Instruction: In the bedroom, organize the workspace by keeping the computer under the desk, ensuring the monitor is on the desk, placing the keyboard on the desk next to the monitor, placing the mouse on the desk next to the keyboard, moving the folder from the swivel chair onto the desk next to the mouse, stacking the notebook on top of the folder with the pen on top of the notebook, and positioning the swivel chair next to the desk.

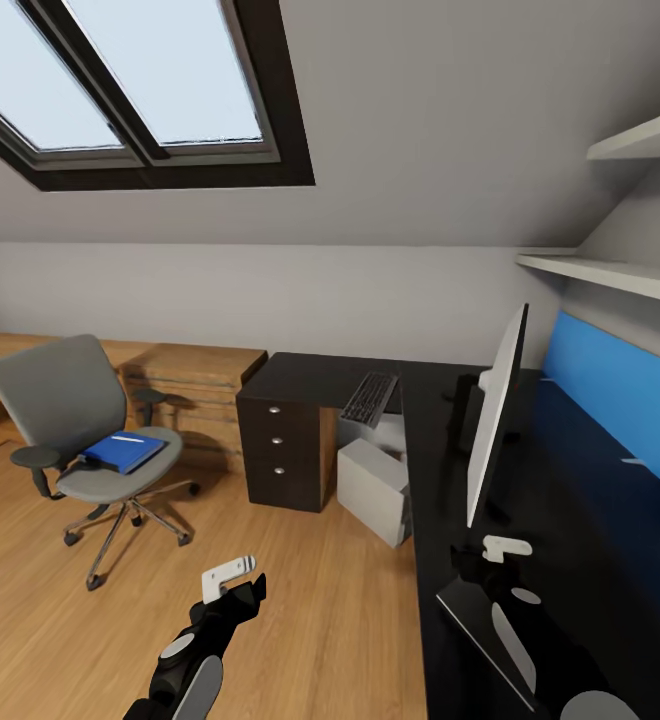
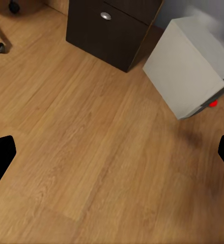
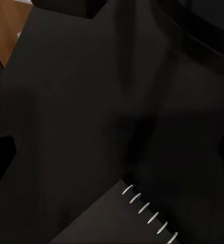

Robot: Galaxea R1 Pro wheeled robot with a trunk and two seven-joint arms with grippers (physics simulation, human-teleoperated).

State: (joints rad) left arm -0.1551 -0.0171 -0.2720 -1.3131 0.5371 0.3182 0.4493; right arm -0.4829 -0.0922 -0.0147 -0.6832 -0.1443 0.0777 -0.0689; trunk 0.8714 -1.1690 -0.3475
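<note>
The grey swivel chair stands on the floor at the left, away from the black desk. On its seat lies the blue folder with the white pen on top; a small dark shape beside the folder may be the mouse. The keyboard and the monitor are on the desk, and the computer sits under it. A grey spiral notebook lies on the desk below my open right gripper. My left gripper hangs open over bare floor.
A dark three-drawer unit holds up the desk's left end. Low light-wood cabinets line the back wall behind the chair. A blue wall panel and white shelves are at the right. Wood floor lies between chair and desk.
</note>
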